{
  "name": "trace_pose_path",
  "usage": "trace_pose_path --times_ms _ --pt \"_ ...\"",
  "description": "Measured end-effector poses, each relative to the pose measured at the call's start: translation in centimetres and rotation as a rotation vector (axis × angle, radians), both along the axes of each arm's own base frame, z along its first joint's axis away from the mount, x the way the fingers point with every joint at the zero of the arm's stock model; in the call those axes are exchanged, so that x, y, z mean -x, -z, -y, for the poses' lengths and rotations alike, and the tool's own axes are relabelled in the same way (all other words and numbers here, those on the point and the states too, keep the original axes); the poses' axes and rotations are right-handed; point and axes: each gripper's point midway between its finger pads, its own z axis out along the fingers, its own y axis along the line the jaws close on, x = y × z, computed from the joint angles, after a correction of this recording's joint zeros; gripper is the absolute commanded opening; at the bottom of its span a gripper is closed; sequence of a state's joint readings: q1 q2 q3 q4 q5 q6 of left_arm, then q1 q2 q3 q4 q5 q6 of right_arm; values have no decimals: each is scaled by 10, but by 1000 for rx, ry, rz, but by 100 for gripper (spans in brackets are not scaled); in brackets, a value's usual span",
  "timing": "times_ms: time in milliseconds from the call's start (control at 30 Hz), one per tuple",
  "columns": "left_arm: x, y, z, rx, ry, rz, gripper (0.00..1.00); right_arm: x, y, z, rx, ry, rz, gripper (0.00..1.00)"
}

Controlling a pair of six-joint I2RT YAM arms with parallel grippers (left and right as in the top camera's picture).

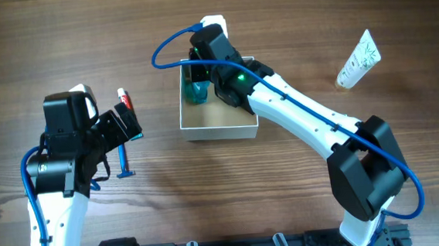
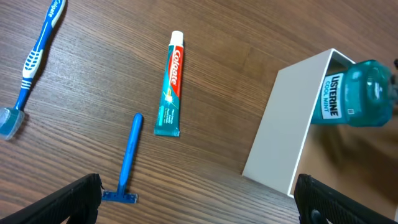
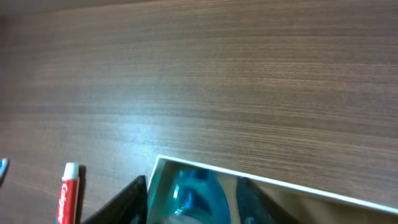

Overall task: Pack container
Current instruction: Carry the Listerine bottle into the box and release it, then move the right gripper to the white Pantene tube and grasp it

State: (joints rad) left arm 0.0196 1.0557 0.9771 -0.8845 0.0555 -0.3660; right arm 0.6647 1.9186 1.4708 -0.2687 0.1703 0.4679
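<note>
The container point(image 1: 218, 123) is a white-walled square box with a tan inside, at the table's middle; it also shows in the left wrist view point(image 2: 283, 140) and the right wrist view point(image 3: 280, 183). My right gripper point(image 3: 189, 202) is opening around a teal Listerine mouthwash bottle point(image 1: 196, 90) in the container's far-left corner. The bottle also shows in the left wrist view point(image 2: 354, 93) and the right wrist view point(image 3: 196, 196). My left gripper point(image 2: 199, 199) is open and empty, raised over the table left of the container, above a blue razor point(image 2: 129, 158).
A Colgate toothpaste tube point(image 2: 170, 84) lies left of the container, the blue razor point(image 1: 124, 162) nearer the front. A blue-and-white toothbrush point(image 2: 34, 59) lies further left. A white tube point(image 1: 358, 59) lies at the far right.
</note>
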Motion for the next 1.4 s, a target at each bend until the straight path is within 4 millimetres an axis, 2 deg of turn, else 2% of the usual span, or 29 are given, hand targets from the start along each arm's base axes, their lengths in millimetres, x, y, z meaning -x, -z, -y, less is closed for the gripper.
trace_pose_path --times_ms 400,533,567,600,667,767,833,867,900,967,1033,1067,1200,1233,1267,1300,1400 --pt "0 0 0 0 0 2 100 11 9 -2 31 -60 -43 76" --pt "0 0 0 0 0 2 100 20 6 3 60 -86 -65 84" --pt "0 0 0 0 1 2 100 23 3 5 68 -92 -68 89" --pt "0 0 0 0 1 2 100 28 -2 8 81 -105 -72 99" --pt "0 0 0 0 0 2 100 36 -19 14 92 -124 -62 100" --pt "0 0 0 0 0 2 100 53 -55 26 112 -169 -15 100" --pt "0 0 0 1 0 2 100 66 -94 38 105 -191 50 100" --pt "0 0 0 1 0 2 100 70 -106 44 106 -189 70 100" --pt "0 0 0 1 0 2 100 75 -125 58 107 -173 100 100" --pt "0 0 0 1 1 2 100 77 -147 88 115 -112 129 100" --pt "0 0 0 2 1 2 100 74 -159 125 130 -27 139 100" --pt "0 0 1 2 2 2 100 71 -163 151 143 37 131 100" --pt "0 0 1 2 2 2 100 58 -156 252 191 281 61 100" --pt "0 0 1 2 2 2 100 56 -153 271 202 317 45 100" --pt "0 0 1 2 2 2 100 55 -152 276 211 323 42 100" --pt "0 0 1 2 2 2 100 53 -147 306 216 380 18 100" --pt "0 0 1 2 2 2 100 51 -139 352 245 434 -12 100"
